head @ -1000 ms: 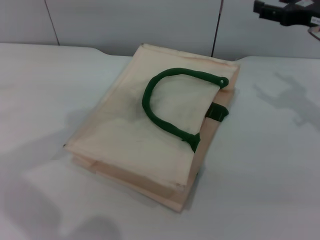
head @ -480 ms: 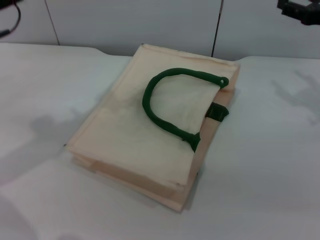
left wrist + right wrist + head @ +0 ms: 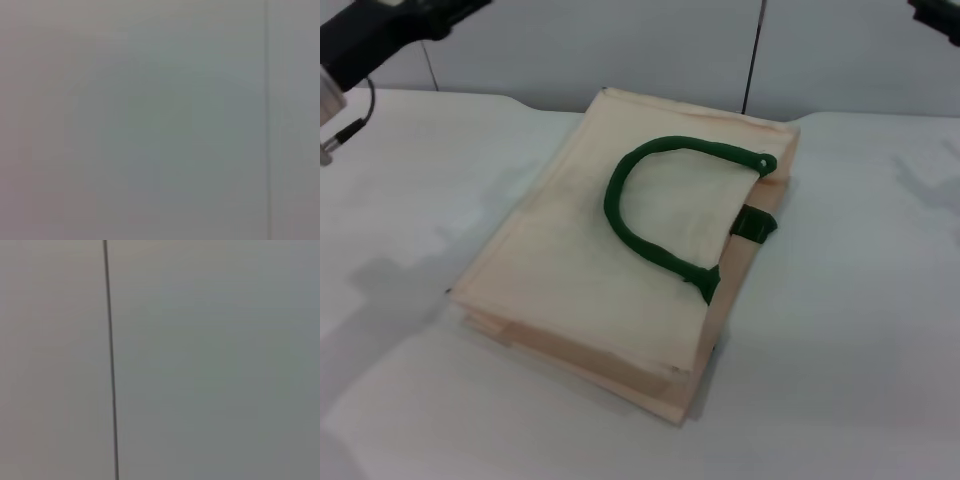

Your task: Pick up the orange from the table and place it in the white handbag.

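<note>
- Left arm (image 3: 380, 35) reaches in from the head view's top-left corner, raised high, dark with a pale wrist section and a thin cable; its fingers are out of frame.
- Right arm (image 3: 938, 15) shows only as a dark tip at the top-right corner, also raised.

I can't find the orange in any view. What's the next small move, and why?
Probably bring the left arm down over the table so its wrist camera shows the table instead of blank wall. No orange shows in any view; the white handbag lies flat, and the right arm is nearly out of view.
</note>
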Tool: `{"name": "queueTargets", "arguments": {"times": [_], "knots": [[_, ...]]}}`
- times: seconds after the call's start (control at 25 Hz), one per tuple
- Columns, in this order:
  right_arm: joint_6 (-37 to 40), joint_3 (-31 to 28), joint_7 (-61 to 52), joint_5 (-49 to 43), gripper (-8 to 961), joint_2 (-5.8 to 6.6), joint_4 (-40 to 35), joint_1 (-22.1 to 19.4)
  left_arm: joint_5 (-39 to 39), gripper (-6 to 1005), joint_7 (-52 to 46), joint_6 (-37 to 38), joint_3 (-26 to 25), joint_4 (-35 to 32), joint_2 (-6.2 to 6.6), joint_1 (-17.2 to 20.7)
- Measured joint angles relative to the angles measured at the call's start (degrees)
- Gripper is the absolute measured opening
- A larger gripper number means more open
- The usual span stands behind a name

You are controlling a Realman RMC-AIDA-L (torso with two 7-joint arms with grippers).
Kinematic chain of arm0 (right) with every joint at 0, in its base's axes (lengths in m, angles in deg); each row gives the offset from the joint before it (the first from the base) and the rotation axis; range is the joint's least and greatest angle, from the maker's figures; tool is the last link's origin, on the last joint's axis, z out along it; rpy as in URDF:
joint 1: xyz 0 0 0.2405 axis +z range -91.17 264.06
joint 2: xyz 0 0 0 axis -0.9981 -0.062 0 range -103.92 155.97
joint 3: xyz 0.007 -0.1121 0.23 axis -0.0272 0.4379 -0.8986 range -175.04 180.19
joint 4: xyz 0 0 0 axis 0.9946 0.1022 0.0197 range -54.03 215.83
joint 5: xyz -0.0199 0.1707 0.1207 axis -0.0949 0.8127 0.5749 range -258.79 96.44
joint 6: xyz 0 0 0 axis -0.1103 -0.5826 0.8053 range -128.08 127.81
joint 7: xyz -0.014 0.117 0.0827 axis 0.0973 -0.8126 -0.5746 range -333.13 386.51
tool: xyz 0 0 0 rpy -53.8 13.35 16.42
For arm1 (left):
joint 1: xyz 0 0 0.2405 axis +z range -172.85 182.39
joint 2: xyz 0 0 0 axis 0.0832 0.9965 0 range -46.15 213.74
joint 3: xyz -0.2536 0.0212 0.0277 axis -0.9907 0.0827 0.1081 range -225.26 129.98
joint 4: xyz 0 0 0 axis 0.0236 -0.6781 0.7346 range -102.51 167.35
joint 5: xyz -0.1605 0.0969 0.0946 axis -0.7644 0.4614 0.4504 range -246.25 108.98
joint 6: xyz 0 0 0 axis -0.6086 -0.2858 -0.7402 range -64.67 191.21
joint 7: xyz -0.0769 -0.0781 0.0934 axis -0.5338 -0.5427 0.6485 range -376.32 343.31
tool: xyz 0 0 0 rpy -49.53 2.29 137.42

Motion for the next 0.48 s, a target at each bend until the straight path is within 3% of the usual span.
{"name": "queueTargets", "arguments": {"times": [0.48], "knots": [[1.2, 0.0, -0.7, 0.2, 891, -0.31, 5.5, -1.2, -2.8, 876, -0.2, -0.3, 0.1, -3.7, 0.26, 4.0]]}}
